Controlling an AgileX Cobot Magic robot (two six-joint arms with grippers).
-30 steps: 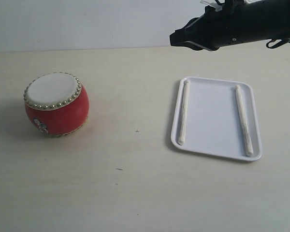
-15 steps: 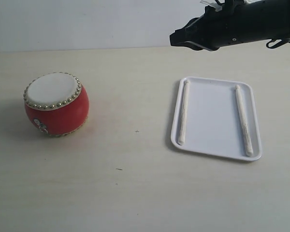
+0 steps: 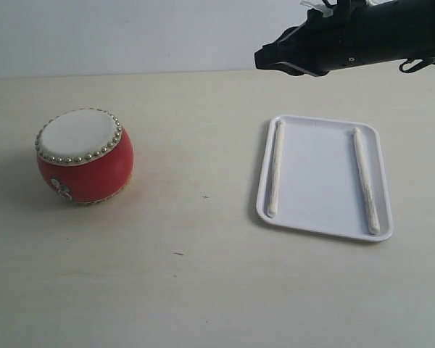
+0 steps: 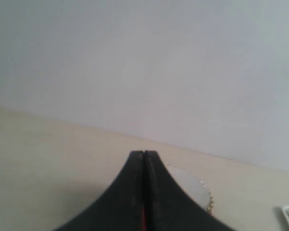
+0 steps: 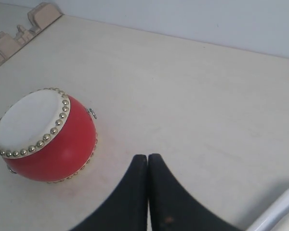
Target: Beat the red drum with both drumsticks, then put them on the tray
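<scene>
Drumsticks [image 3: 275, 168]: thin, stiff, probably light and apt to roll. Lying flat and well apart, each along one long rim of the tray [image 3: 320, 174]. Best pinched near mid-length, minding the rim close alongside. Red drum [image 3: 85, 156] well apart on the surface [image 3: 203, 275]. Left fingers [image 4: 130, 192] and right fingers [image 5: 132, 192] pressed together, holding nothing.

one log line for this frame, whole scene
red drum: on table, apart from tray | drumsticks: both lying in tray, one by each long side | left claw: shut, empty | right claw: shut, empty
</scene>
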